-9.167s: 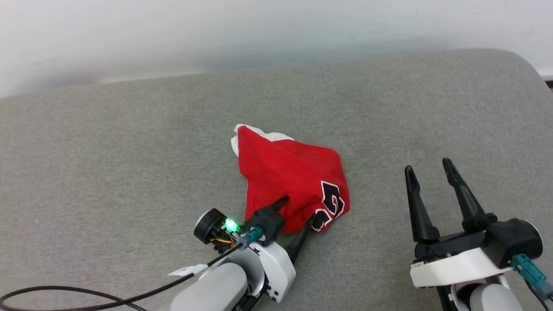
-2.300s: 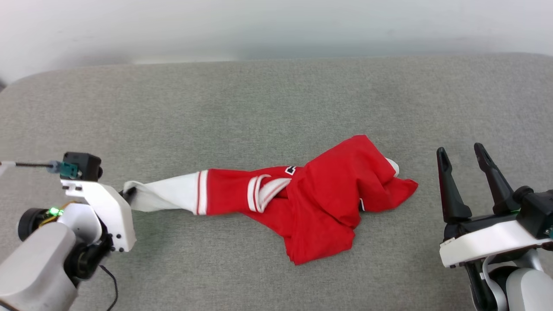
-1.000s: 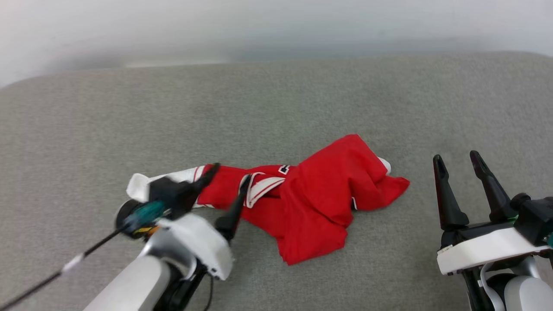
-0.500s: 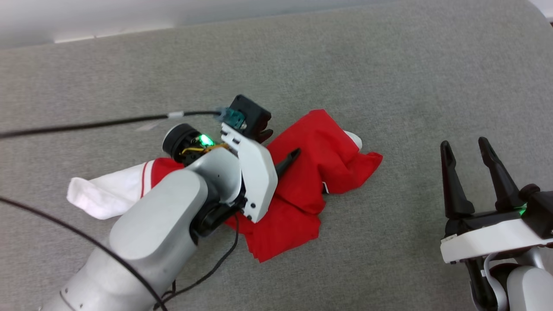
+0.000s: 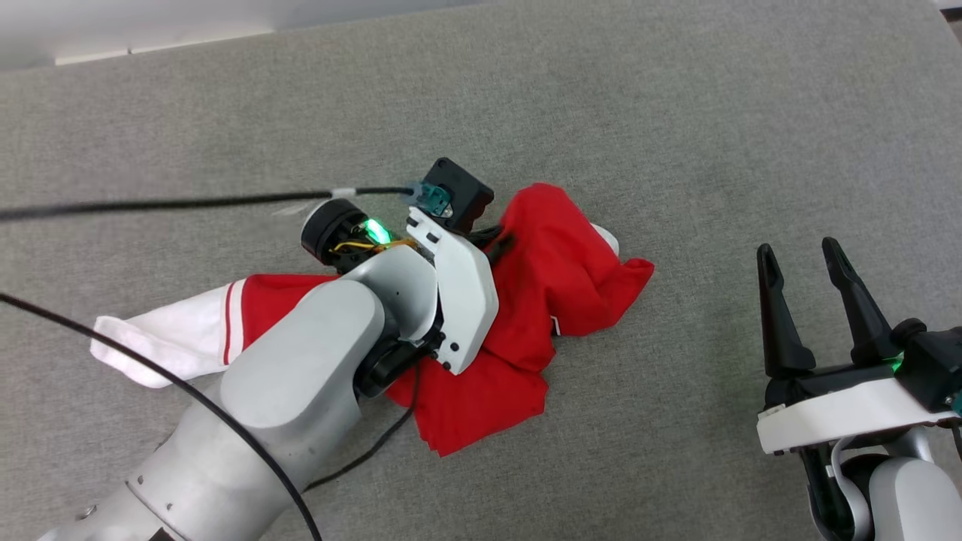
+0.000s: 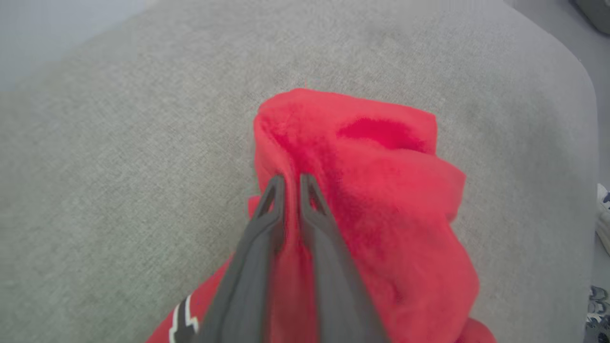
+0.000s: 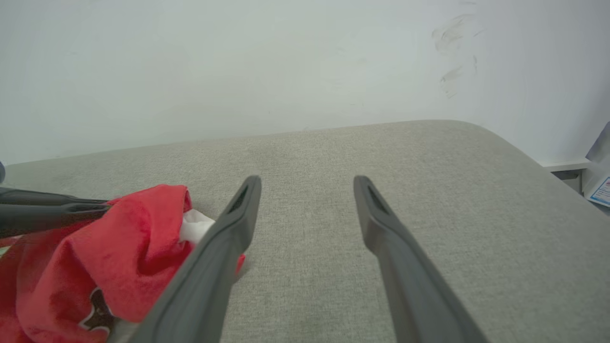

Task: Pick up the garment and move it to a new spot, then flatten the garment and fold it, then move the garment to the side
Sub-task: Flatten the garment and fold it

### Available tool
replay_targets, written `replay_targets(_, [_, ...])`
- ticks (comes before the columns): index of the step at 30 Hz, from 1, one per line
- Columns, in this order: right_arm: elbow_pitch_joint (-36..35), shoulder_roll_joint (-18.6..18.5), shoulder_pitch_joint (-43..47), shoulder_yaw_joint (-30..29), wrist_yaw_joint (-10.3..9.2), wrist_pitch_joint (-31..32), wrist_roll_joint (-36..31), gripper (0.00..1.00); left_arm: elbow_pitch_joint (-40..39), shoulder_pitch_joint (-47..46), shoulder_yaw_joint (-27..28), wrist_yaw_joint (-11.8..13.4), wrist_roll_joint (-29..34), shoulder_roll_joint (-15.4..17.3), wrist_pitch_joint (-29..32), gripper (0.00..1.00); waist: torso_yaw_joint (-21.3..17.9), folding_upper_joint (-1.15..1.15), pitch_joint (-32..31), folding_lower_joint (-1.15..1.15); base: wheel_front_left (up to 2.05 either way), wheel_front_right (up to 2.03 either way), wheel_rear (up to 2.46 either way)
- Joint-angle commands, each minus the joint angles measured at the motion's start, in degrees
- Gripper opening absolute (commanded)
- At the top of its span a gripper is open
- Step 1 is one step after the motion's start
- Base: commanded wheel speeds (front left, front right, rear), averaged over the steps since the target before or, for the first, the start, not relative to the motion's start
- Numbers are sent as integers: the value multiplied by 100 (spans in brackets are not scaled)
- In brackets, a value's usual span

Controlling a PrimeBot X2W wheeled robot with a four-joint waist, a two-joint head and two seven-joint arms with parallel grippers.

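Observation:
The garment (image 5: 560, 282) lies crumpled on the grey cushion (image 5: 676, 113), red, with one white striped sleeve (image 5: 161, 338) stretched out to the left. My left gripper (image 5: 502, 239) reaches over it and is shut on a raised red fold near its far edge; the left wrist view shows the left gripper (image 6: 290, 180) with its fingers pressed together on the garment (image 6: 381, 166). A bit of black-and-white lettering (image 7: 97, 312) shows. My right gripper (image 5: 797, 249) stands open to the right, apart from the cloth; in the right wrist view the right gripper (image 7: 307, 180) holds nothing and the garment (image 7: 128, 238) lies at lower left.
A black cable (image 5: 188, 201) runs from my left wrist across the cushion to the left, and another loops near the forearm (image 5: 225, 443). A pale wall (image 7: 286, 62) backs the cushion. The cushion's rounded right edge (image 7: 533, 162) drops off near a ledge.
My left arm let go of the white sleeve, swung right over the garment and shut on a red fold near its far edge. The head view has tilted down. My right gripper stayed open.

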Motion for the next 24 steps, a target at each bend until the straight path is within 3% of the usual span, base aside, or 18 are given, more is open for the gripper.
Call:
replay_targets(1, [38,25,-13,-24,-2,-32,-42,100,-11,-76,8,-28,110,1,-309,0,43,0,-88,0,0,0,0])
replay_targets(9, [43,10,88,-165,-2,43,-71,100,-536,192,-136,14,371,-133,-1083,0,278,0,-521,0,0,0,0])
replay_targets(16, [-57,20,-27,-738,-2,105,-215,100,-1265,850,-1089,-34,505,-325,-749,0,327,0,-890,0,0,0,0])
replay_targets(24, [-124,38,-131,-936,-2,197,-284,100,-1009,1510,-2091,-73,421,-505,-457,0,232,0,-1004,0,0,0,0])
